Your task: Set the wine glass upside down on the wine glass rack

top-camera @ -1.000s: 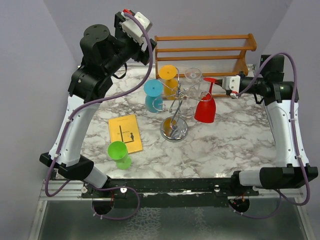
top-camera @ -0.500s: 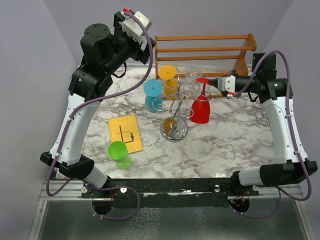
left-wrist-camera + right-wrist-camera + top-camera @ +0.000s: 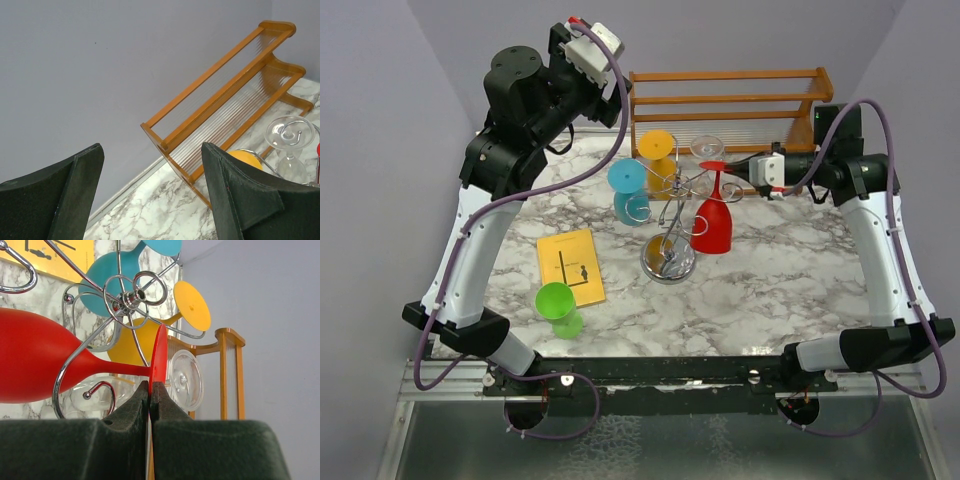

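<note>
The red wine glass (image 3: 713, 226) hangs upside down, bowl low and foot disc up, right against the silver wine glass rack (image 3: 669, 258). My right gripper (image 3: 732, 169) is shut on the edge of its red foot disc. In the right wrist view the gripper (image 3: 150, 387) pinches that disc, the red wine glass (image 3: 35, 362) stretches left, and a curled wire arm of the rack (image 3: 131, 296) crosses its stem. My left gripper (image 3: 610, 95) is raised at the back left, open and empty. The left wrist view has the open gripper (image 3: 152, 148) facing the wall.
Teal (image 3: 627, 190), orange (image 3: 657, 150) and clear (image 3: 706, 150) glasses hang on the rack. A green glass (image 3: 558, 305) and a yellow booklet (image 3: 571, 265) lie front left on the marble table (image 3: 770, 290). A wooden slatted shelf (image 3: 730, 100) stands at the back.
My right gripper has carried the red glass leftward to the rack, so the glass now hangs close beside the central pole. The left arm has stayed still.
</note>
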Robot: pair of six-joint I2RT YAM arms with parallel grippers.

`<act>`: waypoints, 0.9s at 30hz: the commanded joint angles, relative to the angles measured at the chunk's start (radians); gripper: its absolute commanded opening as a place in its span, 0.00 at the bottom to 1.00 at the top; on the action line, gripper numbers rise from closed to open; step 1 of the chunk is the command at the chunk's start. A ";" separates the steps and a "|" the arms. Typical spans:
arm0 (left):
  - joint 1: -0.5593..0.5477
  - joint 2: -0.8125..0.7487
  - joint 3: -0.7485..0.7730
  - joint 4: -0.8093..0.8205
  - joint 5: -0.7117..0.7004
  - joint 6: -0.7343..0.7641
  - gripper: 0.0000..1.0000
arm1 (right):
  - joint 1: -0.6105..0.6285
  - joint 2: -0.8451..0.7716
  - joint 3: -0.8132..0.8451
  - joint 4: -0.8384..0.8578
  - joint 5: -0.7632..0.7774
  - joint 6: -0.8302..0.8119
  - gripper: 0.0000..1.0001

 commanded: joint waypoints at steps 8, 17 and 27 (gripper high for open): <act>0.005 0.001 0.023 0.012 -0.004 0.011 0.82 | 0.006 -0.076 0.036 -0.089 0.004 0.030 0.01; 0.006 -0.012 0.007 0.010 0.007 0.012 0.82 | 0.006 -0.128 0.003 -0.041 0.121 0.113 0.01; 0.006 -0.027 -0.001 0.003 0.013 0.020 0.82 | 0.005 -0.147 -0.020 -0.015 0.214 0.146 0.01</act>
